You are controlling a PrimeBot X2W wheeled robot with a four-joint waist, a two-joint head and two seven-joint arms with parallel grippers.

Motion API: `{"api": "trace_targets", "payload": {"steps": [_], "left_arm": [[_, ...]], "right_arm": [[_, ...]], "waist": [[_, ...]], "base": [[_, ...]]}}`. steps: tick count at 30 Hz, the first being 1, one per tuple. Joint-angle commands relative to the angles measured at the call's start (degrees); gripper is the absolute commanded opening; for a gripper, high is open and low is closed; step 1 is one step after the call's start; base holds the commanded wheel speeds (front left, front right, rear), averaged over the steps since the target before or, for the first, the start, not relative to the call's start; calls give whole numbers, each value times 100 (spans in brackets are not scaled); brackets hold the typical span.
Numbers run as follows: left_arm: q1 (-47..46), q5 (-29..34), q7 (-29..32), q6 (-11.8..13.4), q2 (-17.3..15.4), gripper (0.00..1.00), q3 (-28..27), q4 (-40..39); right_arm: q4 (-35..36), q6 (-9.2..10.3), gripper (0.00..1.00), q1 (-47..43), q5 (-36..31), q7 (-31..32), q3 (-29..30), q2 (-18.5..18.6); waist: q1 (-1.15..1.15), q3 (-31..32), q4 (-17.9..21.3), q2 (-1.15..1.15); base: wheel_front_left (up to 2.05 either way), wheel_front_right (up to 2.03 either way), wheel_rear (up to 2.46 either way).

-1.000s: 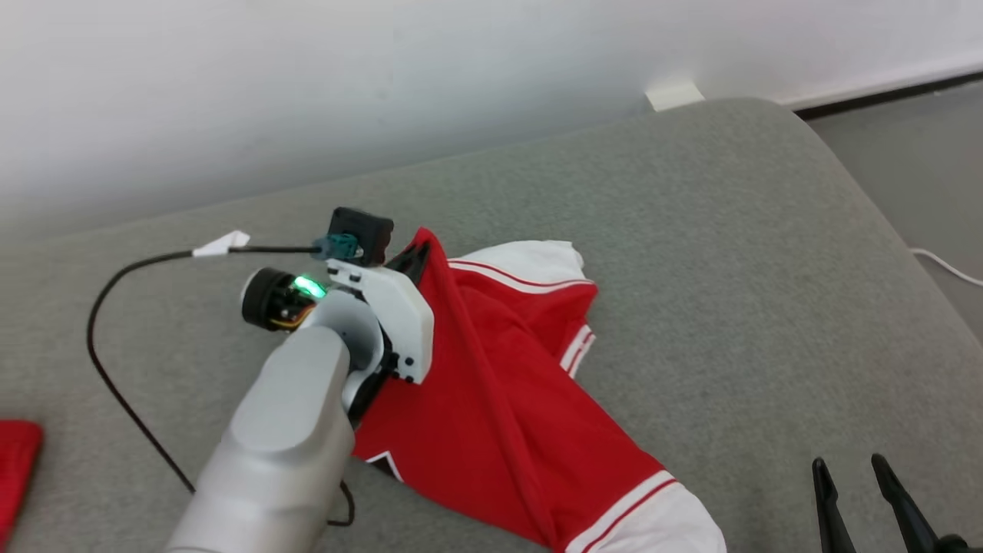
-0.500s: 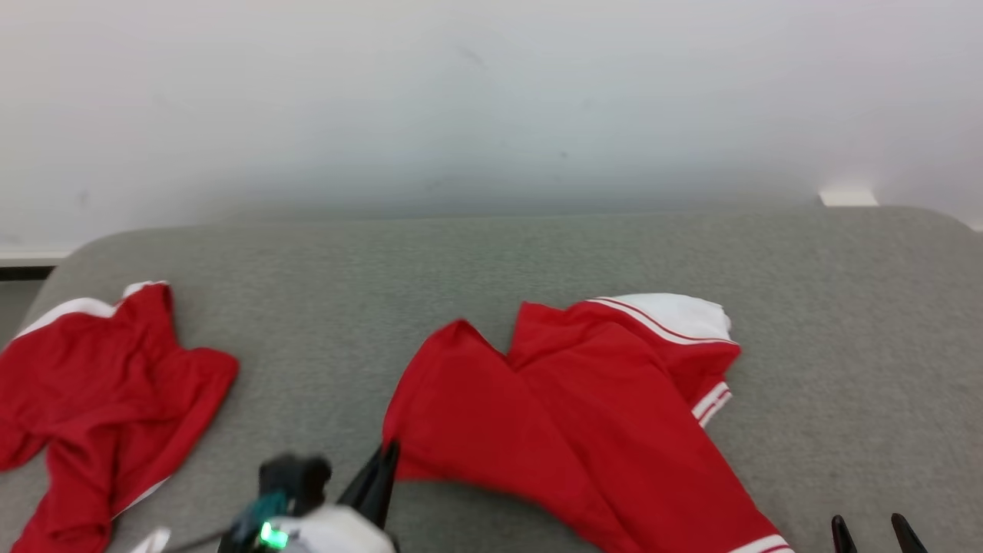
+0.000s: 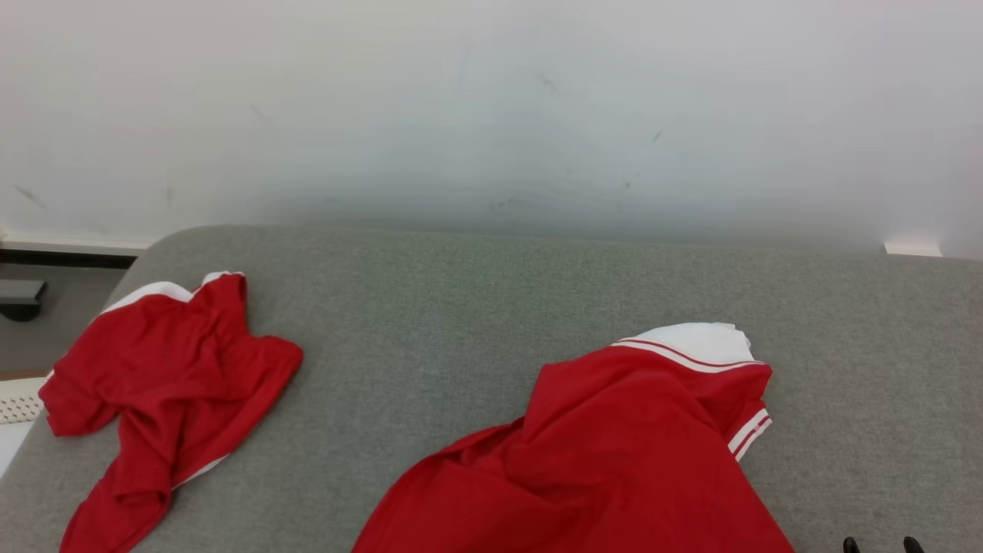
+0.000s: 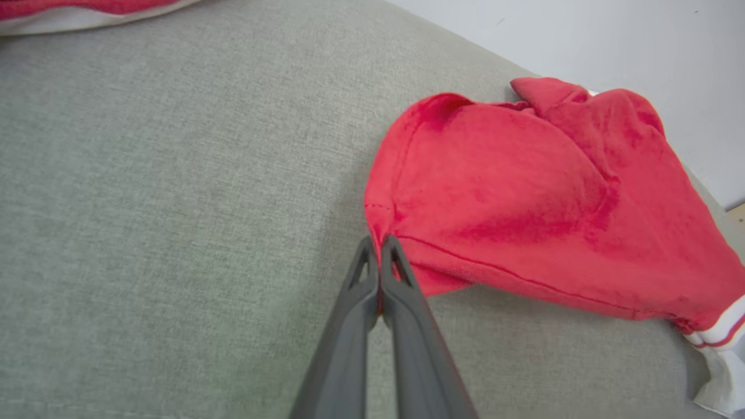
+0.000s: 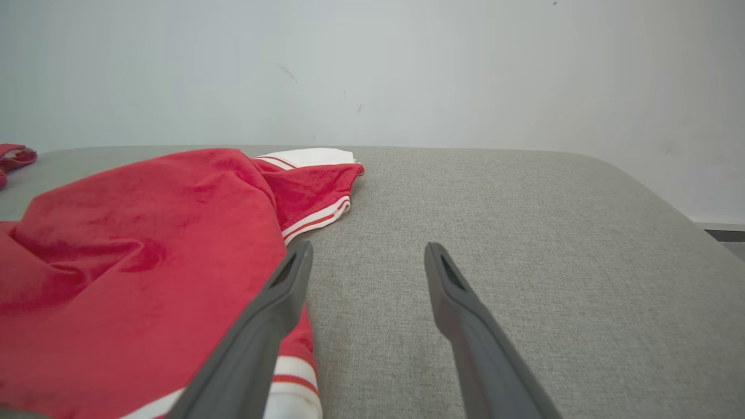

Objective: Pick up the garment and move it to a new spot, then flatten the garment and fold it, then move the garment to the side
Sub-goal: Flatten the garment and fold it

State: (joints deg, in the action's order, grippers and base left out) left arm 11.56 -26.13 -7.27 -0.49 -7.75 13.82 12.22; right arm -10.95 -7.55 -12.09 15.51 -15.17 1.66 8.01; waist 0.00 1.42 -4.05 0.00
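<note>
I reckon this is the move-to-a-new-spot step: the left gripper (image 4: 379, 247) is clamped shut on a hem corner of the red garment (image 3: 614, 461), which is slumped front-right on the grey cushion (image 3: 476, 322), while the right gripper (image 5: 368, 250) is wide open and empty just beside it. Next up, set the cloth down and get the right one onto another edge to flatten it. Since a second ago the head camera's swung round, bringing a second red garment (image 3: 169, 384) in at left.

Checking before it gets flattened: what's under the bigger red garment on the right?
The red garment lies bunched on the grey cushion, which shows bare beside and behind it. Anything beneath its folds is covered, so I cannot tell.
</note>
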Motion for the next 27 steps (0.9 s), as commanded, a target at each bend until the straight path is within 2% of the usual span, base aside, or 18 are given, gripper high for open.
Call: {"api": "trace_targets", "payload": {"steps": [1,4,5,6,7,11,17,21,27], "left_arm": [[79,-60,-91,-30,17,0,-16,84],[135,-70,-221,-55,17,0,-11,269],[146,-76,-269,-52,23,13,-17,326],[160,-78,-294,-47,22,72,-21,370],[170,-45,-312,-11,8,100,-17,413],[84,68,-453,155,-78,100,-132,417],[-122,352,-746,369,-116,100,-357,-97],[-276,671,-790,324,-52,100,-402,-418],[-399,1251,-788,213,258,100,-650,-779]], "right_arm": [[-19,13,100,-53,-58,5,1,30],[-40,13,100,-52,-44,4,19,62],[-45,13,100,-57,-39,4,28,64],[-53,13,100,-66,-37,4,31,61],[-55,13,100,-77,-35,4,38,61],[2,13,100,-103,-38,4,104,30],[224,13,100,-33,-98,4,172,53],[473,13,100,61,-140,4,241,46],[795,13,100,130,-361,4,355,-70]], "waist": [[0,15,-6,0],[0,48,-9,0],[0,63,-7,0],[0,82,-4,0],[0,101,2,0],[0,162,29,0],[0,229,153,0],[0,257,266,0],[0,189,363,0]], "base": [[0,0,0],[0,0,0],[0,0,0],[0,0,0],[0,0,0],[0,0,0],[0,0,0],[0,0,0],[0,0,0]]}}
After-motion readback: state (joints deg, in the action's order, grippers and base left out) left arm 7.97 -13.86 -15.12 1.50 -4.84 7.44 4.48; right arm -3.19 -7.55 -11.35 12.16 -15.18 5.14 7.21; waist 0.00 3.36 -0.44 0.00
